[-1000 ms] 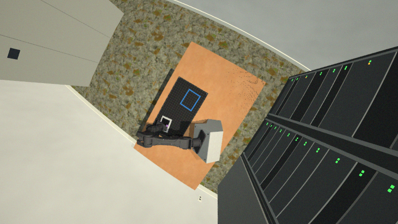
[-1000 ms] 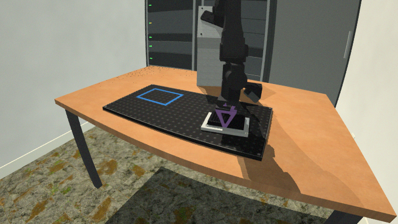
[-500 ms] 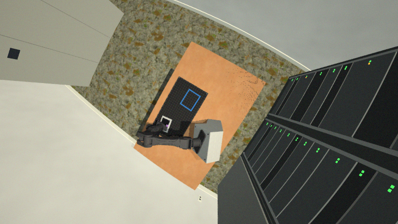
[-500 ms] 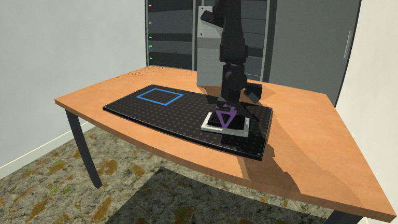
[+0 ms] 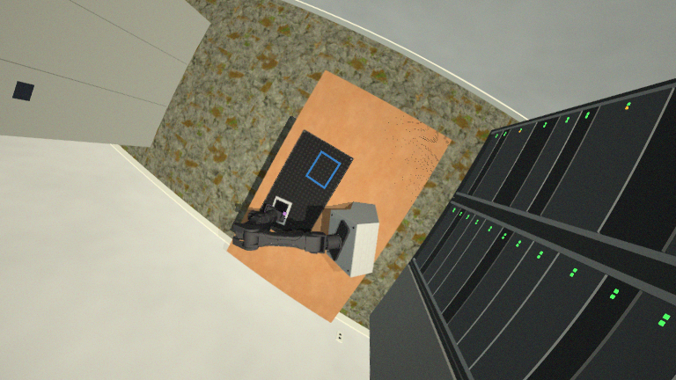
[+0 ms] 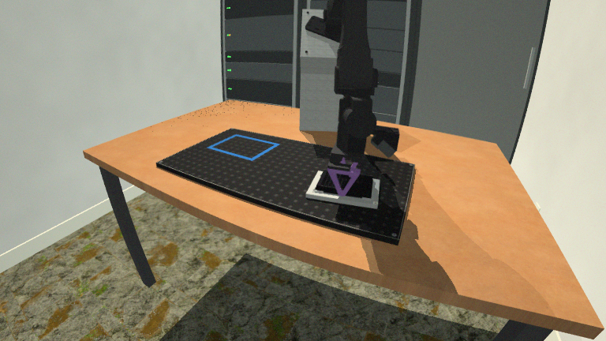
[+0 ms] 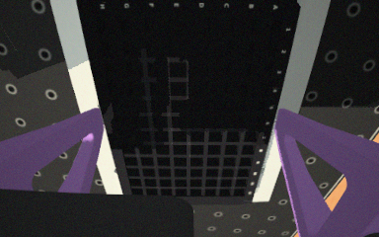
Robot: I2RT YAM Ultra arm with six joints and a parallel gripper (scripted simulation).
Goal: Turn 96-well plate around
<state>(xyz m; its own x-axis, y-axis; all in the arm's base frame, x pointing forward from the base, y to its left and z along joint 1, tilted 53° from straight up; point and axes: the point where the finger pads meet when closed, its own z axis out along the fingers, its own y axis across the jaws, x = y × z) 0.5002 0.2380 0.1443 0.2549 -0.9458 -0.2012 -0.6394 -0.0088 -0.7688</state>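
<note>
Black and finely gridded, the plate (image 7: 188,99) lies in the white-rimmed nest (image 6: 322,195) on the perforated deck (image 6: 267,172); I can pick out its well grid and faint letters and numbers along its edges (too small for me to read with confidence). From the wrist camera its long axis runs 12 to 6 o'clock, with the nest's pale side bars at 9 and 3. I cannot tell from these views which corner is the cut one.

My gripper (image 7: 189,118) hangs directly above the plate, its purple fingers spread wide, one to each long side of the plate and gripping nothing. In the outside view the fingers (image 6: 342,181) form a purple V over the nest.

Blue tape marks the bench spot (image 6: 243,146), well apart toward 10 o'clock on the deck in that view. Behind the arm stands its grey pedestal (image 6: 312,95) on the orange table (image 6: 469,211), with dark server racks (image 6: 259,28) beyond. Nothing but the arm itself stands over the plate.
</note>
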